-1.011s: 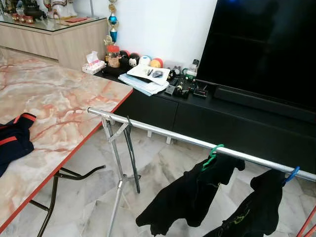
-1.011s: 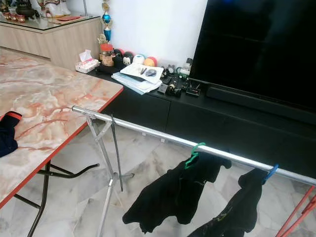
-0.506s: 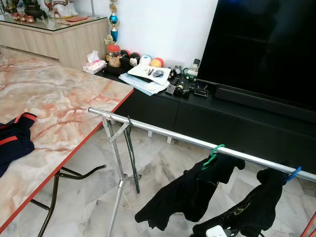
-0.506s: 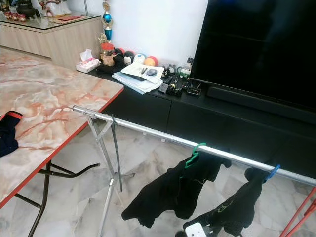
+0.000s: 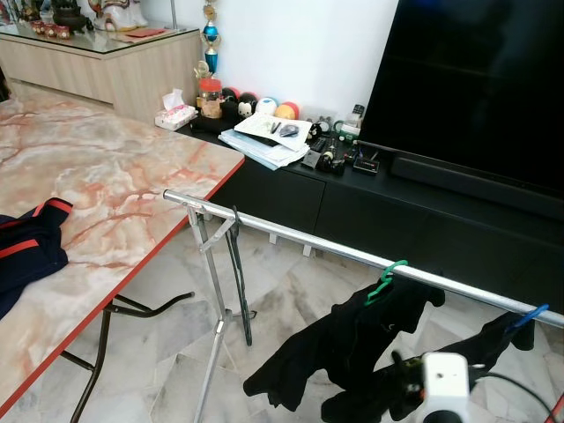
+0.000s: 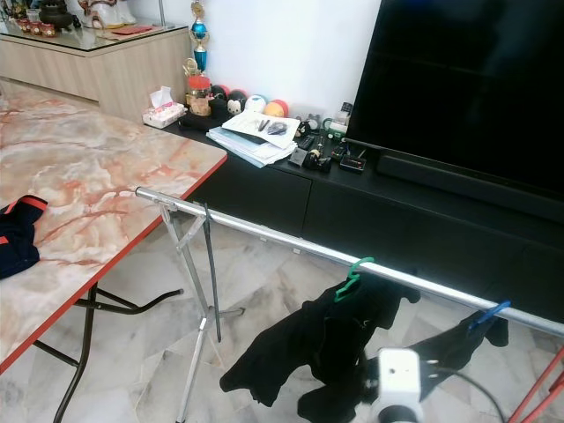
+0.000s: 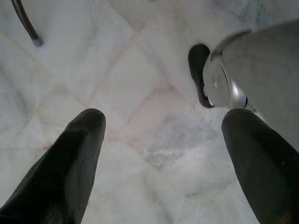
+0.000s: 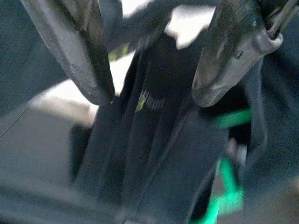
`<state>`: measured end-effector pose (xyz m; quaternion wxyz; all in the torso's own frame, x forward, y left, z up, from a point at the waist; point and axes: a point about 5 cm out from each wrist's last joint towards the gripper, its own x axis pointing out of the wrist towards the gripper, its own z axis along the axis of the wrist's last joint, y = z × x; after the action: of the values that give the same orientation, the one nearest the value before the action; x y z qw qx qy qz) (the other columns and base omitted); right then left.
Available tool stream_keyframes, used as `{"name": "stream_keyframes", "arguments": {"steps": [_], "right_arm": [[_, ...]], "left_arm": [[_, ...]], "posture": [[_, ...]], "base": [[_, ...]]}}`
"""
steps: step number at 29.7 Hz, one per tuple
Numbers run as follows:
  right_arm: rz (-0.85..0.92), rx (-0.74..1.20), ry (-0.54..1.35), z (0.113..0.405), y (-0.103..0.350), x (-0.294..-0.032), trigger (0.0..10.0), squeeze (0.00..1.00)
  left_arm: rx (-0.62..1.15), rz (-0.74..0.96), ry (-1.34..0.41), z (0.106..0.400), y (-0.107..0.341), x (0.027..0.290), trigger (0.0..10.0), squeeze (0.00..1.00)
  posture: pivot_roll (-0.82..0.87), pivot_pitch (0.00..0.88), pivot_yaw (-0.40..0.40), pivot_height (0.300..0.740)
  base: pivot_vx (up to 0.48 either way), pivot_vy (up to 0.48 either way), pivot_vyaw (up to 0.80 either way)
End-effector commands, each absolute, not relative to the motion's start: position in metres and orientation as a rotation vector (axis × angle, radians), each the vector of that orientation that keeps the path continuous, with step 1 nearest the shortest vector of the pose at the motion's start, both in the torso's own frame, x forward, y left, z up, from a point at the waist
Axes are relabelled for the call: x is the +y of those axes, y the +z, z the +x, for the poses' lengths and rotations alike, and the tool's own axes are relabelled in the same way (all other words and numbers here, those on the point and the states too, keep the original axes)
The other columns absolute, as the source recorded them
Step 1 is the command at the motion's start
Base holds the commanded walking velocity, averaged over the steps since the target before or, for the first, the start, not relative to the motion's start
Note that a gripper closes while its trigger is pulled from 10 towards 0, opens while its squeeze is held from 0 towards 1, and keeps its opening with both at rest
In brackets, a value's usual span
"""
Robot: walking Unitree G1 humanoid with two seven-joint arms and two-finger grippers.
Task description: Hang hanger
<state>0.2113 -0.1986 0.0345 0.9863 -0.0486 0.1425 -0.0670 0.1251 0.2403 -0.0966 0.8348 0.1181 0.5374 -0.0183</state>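
A silver rail [image 5: 300, 240] runs across on a folding stand. On it hangs a green hanger [image 5: 385, 278] carrying a black garment [image 5: 348, 339]. Farther right, a blue hanger [image 5: 527, 315] holds a second black garment [image 5: 480, 348], whose lower part is drawn up toward my right wrist [image 5: 443, 386]. In the right wrist view my right gripper [image 8: 153, 99] has its fingers apart, black cloth [image 8: 154, 140] close in front of them and the green hanger [image 8: 224, 186] beyond. My left gripper [image 7: 163, 121] hangs open over the marble floor.
A marble-pattern table with a red edge [image 5: 115, 176] stands on the left with a navy garment [image 5: 26, 251] on it. The rack's legs [image 5: 216, 308] stand beside it. A black console [image 5: 291, 189] with clutter and a large TV [image 5: 476, 88] are behind.
My right arm has risen into view at the bottom, and the lower part of the garment on the blue hanger has been lifted and drawn left. The camera has shifted slightly.
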Motion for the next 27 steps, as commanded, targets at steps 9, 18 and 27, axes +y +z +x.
{"name": "stream_keyframes", "arguments": {"steps": [9, 18, 27], "right_arm": [[0.008, 0.171, -0.582, 0.208, 0.061, -0.244, 10.0, 0.0], [0.168, 0.216, -0.736, 0.215, 0.052, -0.253, 10.0, 0.0], [0.297, 0.256, -0.816, 0.22, 0.043, -0.257, 10.0, 0.0]], "left_arm": [[1.146, 0.254, -0.075, 0.131, -0.099, 0.223, 10.0, 0.0], [1.157, 0.254, -0.075, 0.12, -0.103, 0.219, 10.0, 0.0], [1.177, 0.25, -0.058, 0.105, -0.105, 0.227, 10.0, 0.0]], "posture": [[0.18, 0.0, -0.067, 0.74], [0.19, 0.0, -0.064, 0.74], [0.2, 0.0, -0.064, 0.74]], "base": [[0.0, 0.0, 0.0], [0.0, 0.0, 0.0], [0.0, 0.0, 0.0]]}}
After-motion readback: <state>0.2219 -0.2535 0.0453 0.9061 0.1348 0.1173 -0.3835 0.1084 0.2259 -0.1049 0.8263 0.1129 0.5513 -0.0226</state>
